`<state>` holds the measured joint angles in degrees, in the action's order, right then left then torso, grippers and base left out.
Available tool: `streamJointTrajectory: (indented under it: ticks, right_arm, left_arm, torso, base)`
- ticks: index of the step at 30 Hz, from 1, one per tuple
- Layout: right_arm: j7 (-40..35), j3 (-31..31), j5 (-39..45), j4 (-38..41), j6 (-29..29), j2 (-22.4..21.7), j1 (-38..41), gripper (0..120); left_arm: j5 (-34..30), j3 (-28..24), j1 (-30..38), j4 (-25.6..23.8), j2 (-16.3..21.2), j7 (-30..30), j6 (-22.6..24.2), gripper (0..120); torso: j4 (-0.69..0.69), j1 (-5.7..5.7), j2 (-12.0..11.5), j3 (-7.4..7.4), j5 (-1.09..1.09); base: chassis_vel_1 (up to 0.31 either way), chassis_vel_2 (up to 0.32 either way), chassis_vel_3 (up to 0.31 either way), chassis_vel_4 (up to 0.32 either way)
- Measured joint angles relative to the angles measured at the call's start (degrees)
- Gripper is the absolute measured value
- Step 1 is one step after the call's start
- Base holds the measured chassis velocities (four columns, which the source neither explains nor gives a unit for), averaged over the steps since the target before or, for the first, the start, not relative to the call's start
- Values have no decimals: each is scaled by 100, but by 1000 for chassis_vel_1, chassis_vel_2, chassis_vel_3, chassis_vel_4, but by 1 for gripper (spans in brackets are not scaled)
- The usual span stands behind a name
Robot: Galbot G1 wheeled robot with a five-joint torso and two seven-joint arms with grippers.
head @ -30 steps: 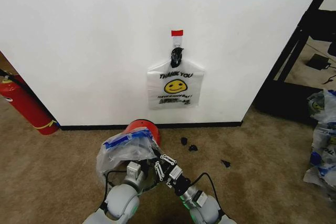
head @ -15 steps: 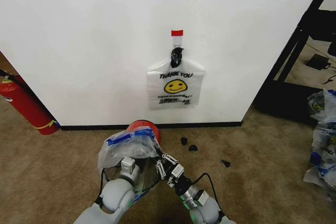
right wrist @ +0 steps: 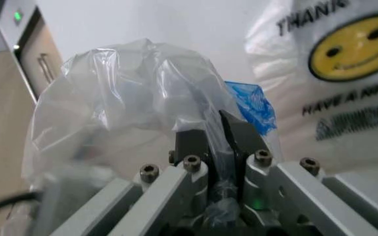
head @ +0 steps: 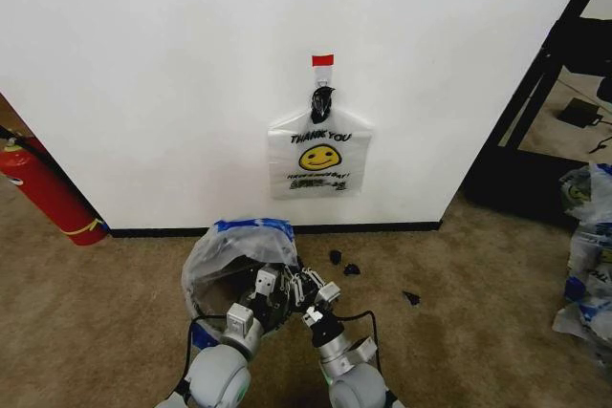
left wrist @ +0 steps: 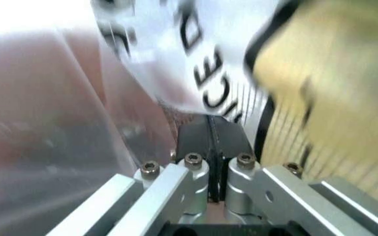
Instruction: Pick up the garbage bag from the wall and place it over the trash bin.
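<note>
Change since a second ago: we saw the garbage bag pulled open and drawn forward over the trash bin; the bin's red rim, plain a second earlier, was now covered by plastic, and both arms had come inward together.
Left hand: at the bag's right rim; in the left wrist view its jaws were pressed together with printed plastic draped just beyond them. We could not tell whether film was pinched between them.
Right hand: just beside the left, at the same rim; in the right wrist view it was closed on a fold of clear plastic with blue print.
Garbage bag, position: billowed over the bin's mouth on the carpet, below the wall.
Second bag: smiley print, hung from the hook under the red tape, untouched.
Other items: fire extinguisher leaning at the wall to our left, well apart from the bin.
Step in hand, as we judged: spreading the bag's opening around the bin's rim.
Progress, as we judged: late; the far side looked seated, the right side was held by the hands.
Next move calls for: drawing the right edge down over the rim evenly, without tearing the thin film or tipping the light bin.
</note>
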<state>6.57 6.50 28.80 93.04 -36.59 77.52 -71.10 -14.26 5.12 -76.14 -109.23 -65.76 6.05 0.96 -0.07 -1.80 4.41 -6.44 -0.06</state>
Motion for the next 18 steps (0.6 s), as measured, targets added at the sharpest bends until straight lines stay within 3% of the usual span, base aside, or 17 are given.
streamJointTrajectory:
  ticks: [4,11,18]
  right_arm:
    - [37,-31,-116,-46,-4,2,-3,1]
    - [664,-508,-1255,-542,-464,83,188,1]
    - [491,-724,-1400,-724,-516,87,376,1]
  left_arm:
    - [2,54,-50,-112,41,-11,0,0]
    - [53,153,-236,-293,123,-34,-22,0]
    - [110,215,-469,-422,160,-37,-90,0]
  torso:
    - [-2,0,0,0,3]
    - [-1,0,0,0,2]
    - [-1,0,0,0,1]
  base:
    - [0,0,0,0]
    - [0,0,0,0]
    - [0,0,0,0]
